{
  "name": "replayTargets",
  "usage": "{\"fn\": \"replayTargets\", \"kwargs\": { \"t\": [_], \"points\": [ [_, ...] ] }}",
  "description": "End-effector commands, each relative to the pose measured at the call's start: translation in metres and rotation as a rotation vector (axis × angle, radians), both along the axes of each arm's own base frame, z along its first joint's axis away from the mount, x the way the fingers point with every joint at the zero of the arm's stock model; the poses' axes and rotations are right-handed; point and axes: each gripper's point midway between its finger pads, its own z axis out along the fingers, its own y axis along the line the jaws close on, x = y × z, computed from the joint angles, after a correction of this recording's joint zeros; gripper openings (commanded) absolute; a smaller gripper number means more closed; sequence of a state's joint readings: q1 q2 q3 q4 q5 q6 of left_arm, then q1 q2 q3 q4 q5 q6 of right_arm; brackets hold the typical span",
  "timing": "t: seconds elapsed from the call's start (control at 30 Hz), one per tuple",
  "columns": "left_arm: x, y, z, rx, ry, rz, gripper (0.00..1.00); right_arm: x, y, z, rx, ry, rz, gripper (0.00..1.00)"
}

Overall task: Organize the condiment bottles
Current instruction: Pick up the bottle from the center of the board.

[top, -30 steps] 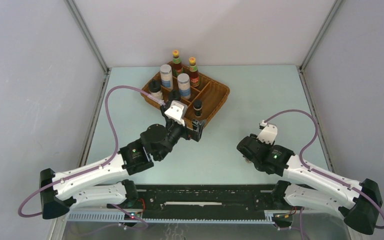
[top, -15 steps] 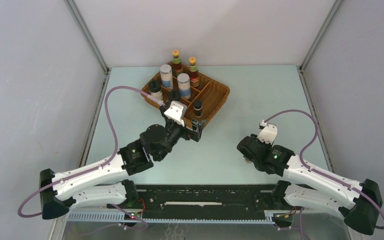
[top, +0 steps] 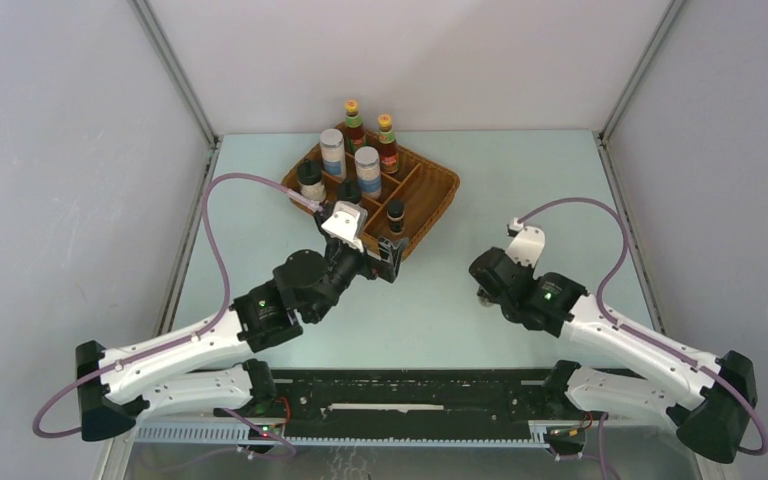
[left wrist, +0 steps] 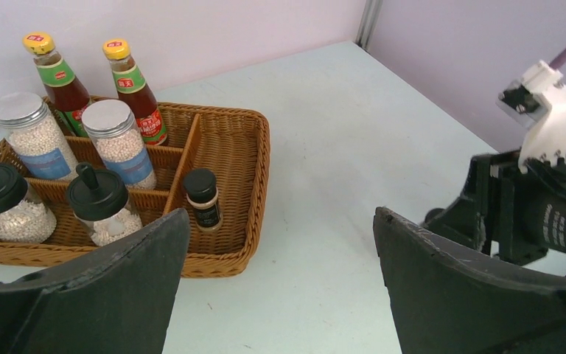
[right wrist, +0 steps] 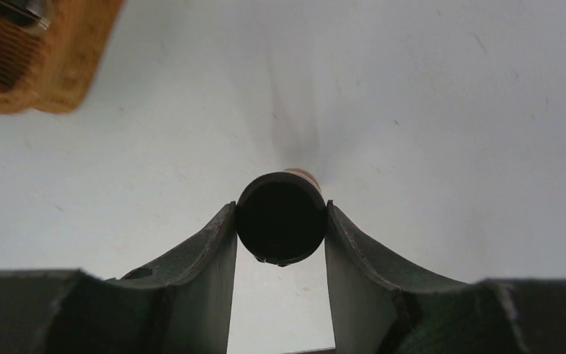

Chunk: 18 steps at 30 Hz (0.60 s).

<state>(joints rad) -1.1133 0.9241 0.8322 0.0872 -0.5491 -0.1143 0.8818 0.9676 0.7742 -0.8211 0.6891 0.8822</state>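
Note:
The brown wicker tray (top: 438, 196) holds two slim red-brown sauce bottles (left wrist: 134, 82), two silver-lidded jars (left wrist: 120, 144), two black-capped shakers (left wrist: 102, 207) and one tiny dark vial (left wrist: 202, 198) in a front compartment. My left gripper (left wrist: 280, 219) is open and empty, just in front of the tray's near corner. My right gripper (right wrist: 281, 221) is shut on the second dark vial (right wrist: 281, 218); I see its black cap from above. In the top view this gripper (top: 482, 292) is to the right of the tray, low over the table.
The tray's corner (right wrist: 51, 66) shows at the upper left of the right wrist view. The right arm's wrist (left wrist: 530, 206) stands to the right in the left wrist view. Grey walls close the table in at the back and sides.
My right gripper has moved a little away from me and to the left with the vial. My left arm has shifted slightly to the left.

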Motion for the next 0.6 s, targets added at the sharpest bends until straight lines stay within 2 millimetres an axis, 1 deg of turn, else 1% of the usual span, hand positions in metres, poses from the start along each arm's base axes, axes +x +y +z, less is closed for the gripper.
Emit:
{"fn": "replayTargets", "kwargs": {
  "t": [0.0, 0.13, 0.17, 0.3, 0.57],
  "points": [
    [-0.002, 0.011, 0.012, -0.037, -0.014, 0.029, 0.99, 0.035, 0.022, 0.042, 0.047, -0.1, 0.049, 0.0],
    [-0.003, 0.017, 0.016, -0.049, -0.017, 0.038, 0.99, 0.059, 0.033, 0.063, 0.056, -0.125, 0.08, 0.0],
    [-0.003, 0.019, 0.017, -0.051, -0.017, 0.042, 0.99, 0.067, 0.037, 0.074, 0.066, -0.143, 0.088, 0.0],
    [-0.004, 0.023, 0.02, -0.053, -0.024, 0.051, 0.99, 0.092, 0.05, 0.094, 0.069, -0.166, 0.117, 0.0],
    [-0.005, 0.032, 0.023, -0.051, -0.032, 0.068, 0.99, 0.137, 0.077, 0.113, 0.075, -0.178, 0.17, 0.0]
  ]
}}
